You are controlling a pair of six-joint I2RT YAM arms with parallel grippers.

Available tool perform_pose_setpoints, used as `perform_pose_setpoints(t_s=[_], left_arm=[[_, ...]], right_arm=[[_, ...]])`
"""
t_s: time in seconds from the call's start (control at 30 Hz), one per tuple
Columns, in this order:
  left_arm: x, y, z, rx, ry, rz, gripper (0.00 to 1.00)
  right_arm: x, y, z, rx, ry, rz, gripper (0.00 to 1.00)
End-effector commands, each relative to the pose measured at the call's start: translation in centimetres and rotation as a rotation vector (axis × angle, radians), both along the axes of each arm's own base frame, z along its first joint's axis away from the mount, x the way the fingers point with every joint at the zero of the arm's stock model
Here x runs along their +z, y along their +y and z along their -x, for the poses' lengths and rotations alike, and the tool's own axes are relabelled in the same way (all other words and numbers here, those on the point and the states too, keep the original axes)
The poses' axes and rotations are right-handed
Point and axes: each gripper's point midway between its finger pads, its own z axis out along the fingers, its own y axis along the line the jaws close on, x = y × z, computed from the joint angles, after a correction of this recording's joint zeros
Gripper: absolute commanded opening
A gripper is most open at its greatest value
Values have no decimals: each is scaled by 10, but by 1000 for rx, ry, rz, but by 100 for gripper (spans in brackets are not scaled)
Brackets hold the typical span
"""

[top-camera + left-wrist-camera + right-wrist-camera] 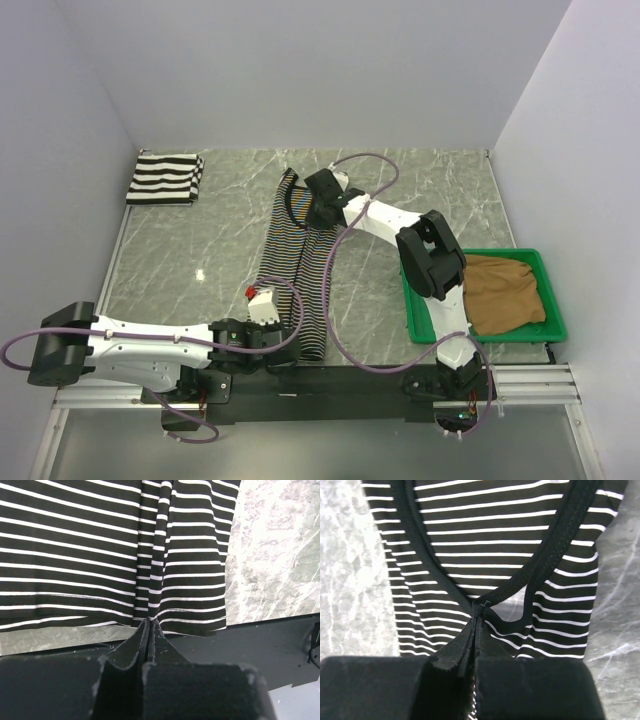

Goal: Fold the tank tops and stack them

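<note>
Top external is showing the pinstriped top [305,262] stretched mid-fold, left tool [150,623] pinching its hem, right tool [477,611] pinching its neckline, probably needing the ends brought together next.

You see 3 tank tops: wide-striped top [165,178], pinstriped top [290,250], tan-brown top [505,292] | 1 green tray [500,338] | 2 end effectors: left end effector [150,624], right end effector [477,612]
</note>
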Motion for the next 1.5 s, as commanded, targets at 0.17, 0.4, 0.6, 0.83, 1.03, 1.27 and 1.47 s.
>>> perform_pose_setpoints(t_s=[0.17,0.4,0.6,0.83,1.03,1.27,1.47], left_arm=[[-14,15,4,9,31,-52,1],[-18,15,3,-4,25,-76,7],[-11,13,1,-12,12,-71,11],[12,10,-4,-19,-24,-31,37],[51,10,-17,-4,-98,30,41],[74,7,-87,9,-139,154,38],[100,9,-172,66,-220,138,39]], right_arm=[[22,16,-21,3,-91,-45,0],[21,20,-20,21,-103,-60,0],[26,25,-21,48,-126,-74,2],[39,28,-21,85,-152,-83,33],[73,17,-14,76,-200,-84,39],[50,-5,16,39,-109,31,38],[24,-16,30,15,-76,67,37]])
